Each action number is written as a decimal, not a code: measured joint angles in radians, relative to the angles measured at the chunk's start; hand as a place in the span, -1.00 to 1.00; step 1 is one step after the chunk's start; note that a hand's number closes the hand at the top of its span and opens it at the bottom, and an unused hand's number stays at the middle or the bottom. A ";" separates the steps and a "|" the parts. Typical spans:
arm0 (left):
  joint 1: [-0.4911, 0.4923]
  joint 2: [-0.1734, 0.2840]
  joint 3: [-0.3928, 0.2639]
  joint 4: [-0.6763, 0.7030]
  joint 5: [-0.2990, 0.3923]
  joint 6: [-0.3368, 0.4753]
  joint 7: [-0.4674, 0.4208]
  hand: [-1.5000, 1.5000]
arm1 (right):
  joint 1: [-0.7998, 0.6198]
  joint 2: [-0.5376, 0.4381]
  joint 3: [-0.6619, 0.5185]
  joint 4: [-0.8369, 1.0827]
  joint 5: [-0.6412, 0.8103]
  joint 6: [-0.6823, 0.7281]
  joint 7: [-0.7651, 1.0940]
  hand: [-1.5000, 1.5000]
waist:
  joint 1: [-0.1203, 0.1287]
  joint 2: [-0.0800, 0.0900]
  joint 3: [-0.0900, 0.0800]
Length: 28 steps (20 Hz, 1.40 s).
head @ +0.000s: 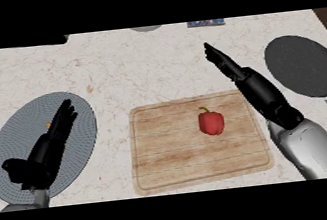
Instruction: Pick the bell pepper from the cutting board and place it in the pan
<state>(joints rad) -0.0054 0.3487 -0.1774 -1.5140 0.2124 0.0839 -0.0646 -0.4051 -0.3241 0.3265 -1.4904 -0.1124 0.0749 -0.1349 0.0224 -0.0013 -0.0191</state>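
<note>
A red bell pepper [211, 122] lies on the wooden cutting board [171, 156], right of the board's middle. The dark round pan [303, 65] sits at the right of the counter, its handle pointing toward the lower right edge. My right hand [257, 89] hovers over the board's upper right corner, between pepper and pan, fingers straight and pointing away; it is open and holds nothing. My left hand [48, 146] stays open at the lower left, fingers up, over a grey mat.
A round grey placemat [20, 127] lies at the left under my left hand. A small orange speck [48, 125] shows on it. At the counter's far edge sit a grey object [146, 29] and a blue item [206, 23].
</note>
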 measured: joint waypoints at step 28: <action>-0.036 -0.186 -0.070 -0.061 -0.095 0.053 -0.050 0.00 | 0.040 -0.275 -0.030 -0.363 0.315 0.158 0.405 -1.00 | -0.014 0.000 0.018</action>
<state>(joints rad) -0.0416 0.1625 -0.2477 -1.5751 0.1179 0.1365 -0.1145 -0.3649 -0.5995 0.2961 -1.8533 0.2026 0.2332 0.2702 0.0086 -0.0010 -0.0014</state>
